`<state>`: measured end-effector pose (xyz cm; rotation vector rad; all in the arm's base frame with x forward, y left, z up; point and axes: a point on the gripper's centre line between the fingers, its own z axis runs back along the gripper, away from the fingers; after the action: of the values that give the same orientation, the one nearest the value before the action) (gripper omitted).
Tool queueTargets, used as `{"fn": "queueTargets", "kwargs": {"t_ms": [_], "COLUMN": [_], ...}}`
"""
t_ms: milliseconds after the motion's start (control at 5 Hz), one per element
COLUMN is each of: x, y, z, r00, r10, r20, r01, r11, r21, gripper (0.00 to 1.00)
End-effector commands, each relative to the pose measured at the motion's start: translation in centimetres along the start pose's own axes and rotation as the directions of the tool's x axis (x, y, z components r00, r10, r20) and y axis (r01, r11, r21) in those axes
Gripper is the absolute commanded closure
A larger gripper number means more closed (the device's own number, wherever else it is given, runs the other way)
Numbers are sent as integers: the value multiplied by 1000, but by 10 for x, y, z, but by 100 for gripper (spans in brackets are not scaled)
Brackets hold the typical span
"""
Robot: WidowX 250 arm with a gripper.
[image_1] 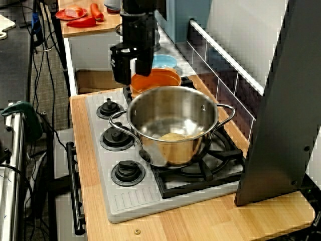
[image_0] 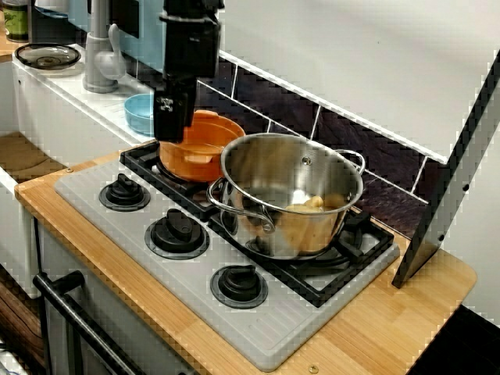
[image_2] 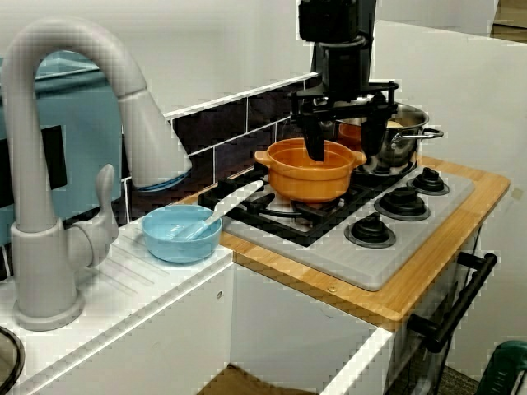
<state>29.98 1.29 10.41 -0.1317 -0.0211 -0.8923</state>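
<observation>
Orange pot (image_2: 309, 183), round, glossy, two-handled

Small pot (image_0: 209, 141) left of large pot (image_0: 297, 226), both on stove (image_0: 269, 332).

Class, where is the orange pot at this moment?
In the view from the side, the orange pot sits on the stove grate, with the blue bowl to its left and the steel pot to its right, under the open pincer.
</observation>
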Motion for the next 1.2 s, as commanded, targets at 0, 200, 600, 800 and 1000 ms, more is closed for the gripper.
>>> {"fn": "queueTargets", "kwargs": {"t_ms": [0, 200, 600, 800, 1000], "x": [-6, -12, -35, -49, -53], "y": [-4, 2, 14, 20, 30], "z": [21, 27, 46, 47, 43], "r00": [998, 998, 996, 996, 997], "r10": [-33, -48, -39, -19, -12], "r20": [45, 45, 77, 89, 78], "r01": [30, 44, 29, 7, 0], "r11": [997, 994, 992, 991, 988], "r21": [67, 96, 122, 130, 155], "gripper": [0, 0, 0, 0, 0]}}
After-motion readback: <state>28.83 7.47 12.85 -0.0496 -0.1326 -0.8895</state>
